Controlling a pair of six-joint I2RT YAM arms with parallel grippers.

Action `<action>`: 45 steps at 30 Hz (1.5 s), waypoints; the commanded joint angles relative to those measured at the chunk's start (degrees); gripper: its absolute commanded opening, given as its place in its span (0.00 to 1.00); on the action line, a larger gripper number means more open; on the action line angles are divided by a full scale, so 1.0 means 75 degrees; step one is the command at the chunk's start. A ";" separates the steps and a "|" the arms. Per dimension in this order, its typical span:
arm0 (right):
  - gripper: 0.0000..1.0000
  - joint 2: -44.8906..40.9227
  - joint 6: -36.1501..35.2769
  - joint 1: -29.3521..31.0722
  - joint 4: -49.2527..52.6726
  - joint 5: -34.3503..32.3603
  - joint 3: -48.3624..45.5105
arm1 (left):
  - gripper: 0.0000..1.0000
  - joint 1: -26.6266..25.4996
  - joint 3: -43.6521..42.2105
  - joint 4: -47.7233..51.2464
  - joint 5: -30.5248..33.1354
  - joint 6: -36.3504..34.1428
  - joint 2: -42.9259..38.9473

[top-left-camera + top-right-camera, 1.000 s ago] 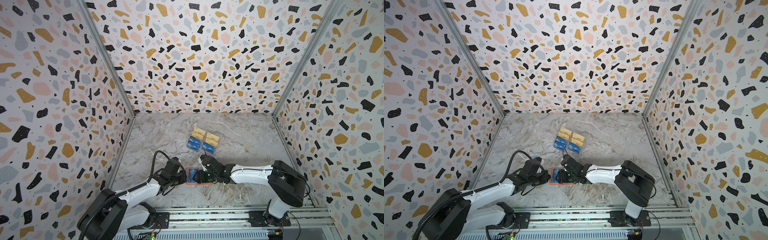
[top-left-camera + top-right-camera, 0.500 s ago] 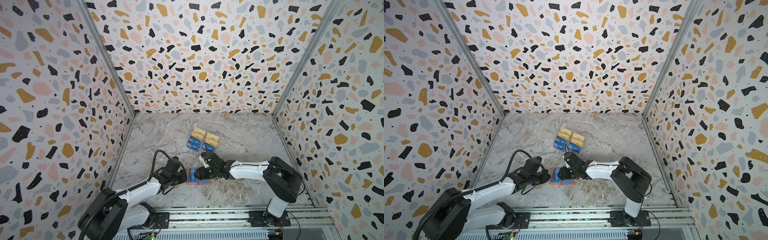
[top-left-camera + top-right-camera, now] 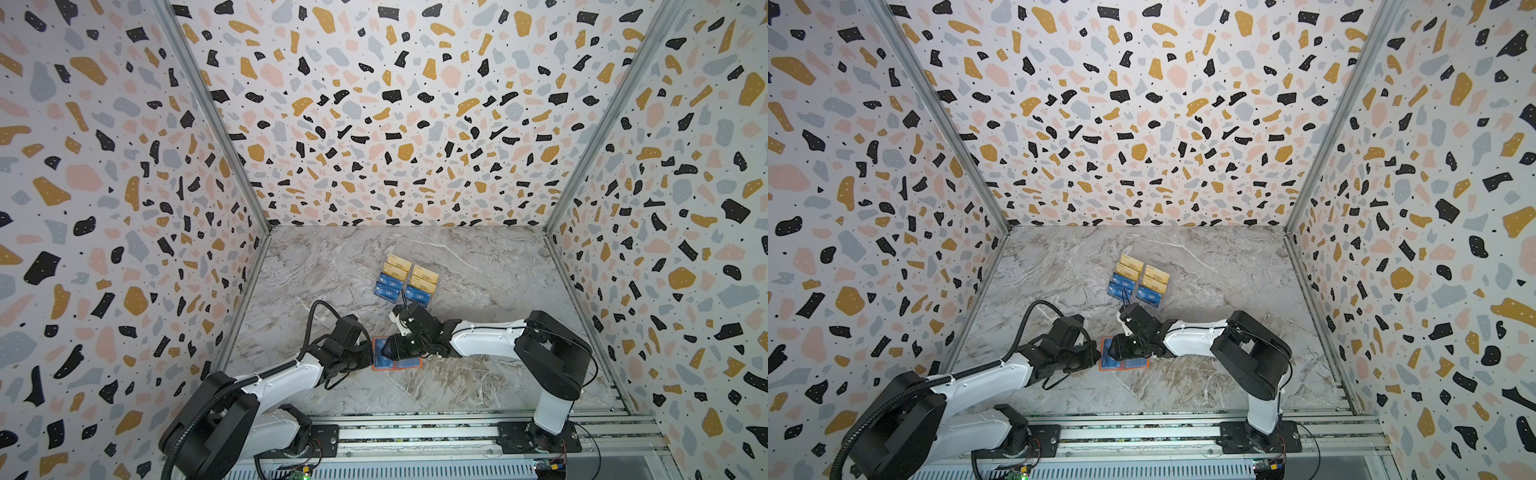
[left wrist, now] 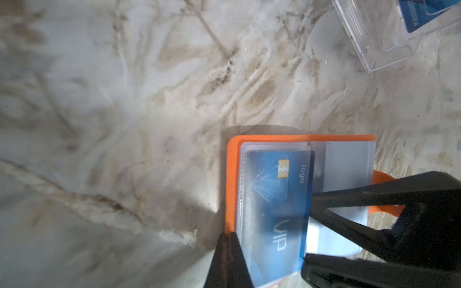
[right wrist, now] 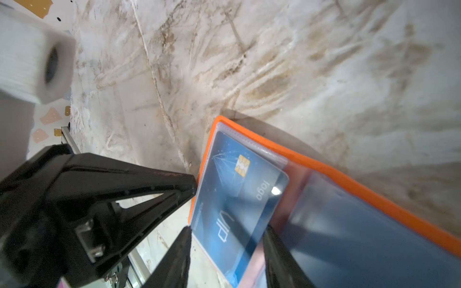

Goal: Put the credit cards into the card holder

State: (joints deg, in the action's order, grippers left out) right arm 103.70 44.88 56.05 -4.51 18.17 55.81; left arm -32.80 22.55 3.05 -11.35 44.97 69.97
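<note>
On the marble (image 3: 478, 257) your half-open right gripper (image 5: 229, 229), hold unclear, has slid toward 9 o'clock, nearly seating the card (image 4: 272, 199).

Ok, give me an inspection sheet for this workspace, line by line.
Surface: marble-look tabletop.
Job's things: orange card holder lies open; blue VIP card partly in its sleeve; more cards in the clear rack.
Clutter: nothing seen.
Grippers: left gripper shut, tip at the holder's edge; right gripper, jaws apart at the blue card, grip unclear.
Cables: black cable loops over the left arm.
Surroundings: terrazzo-print walls on three sides.
</note>
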 commanded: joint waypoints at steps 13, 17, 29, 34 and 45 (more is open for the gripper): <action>0.39 -0.1383 -0.1007 -0.0503 0.0909 0.0026 -0.0546 | 0.20 -0.0022 0.1323 0.2085 0.0468 -0.0597 -0.0770; 0.32 -0.1326 -0.1322 -0.0586 0.1027 -0.0052 -0.0581 | 0.29 -0.0033 0.1748 0.2816 0.0358 -0.0673 -0.1236; 0.28 -0.1873 -0.1090 -0.0670 0.0703 -0.0740 -0.1777 | 0.34 -0.1130 0.2447 0.0939 -0.0811 -0.0229 0.0758; 0.27 -0.1942 -0.1176 -0.0890 0.0635 -0.0760 -0.1959 | 0.34 -0.1166 0.2640 0.0663 -0.0984 -0.0473 0.1575; 0.20 -0.1453 -0.1436 -0.1122 0.0472 -0.0470 -0.1761 | 0.35 -0.1158 0.2477 0.0019 -0.1084 -0.0289 0.2351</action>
State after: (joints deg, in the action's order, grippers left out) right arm 91.90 35.35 47.68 -1.41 14.26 41.41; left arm -41.32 40.77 6.17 -19.03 42.33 87.20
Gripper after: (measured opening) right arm 0.203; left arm 0.347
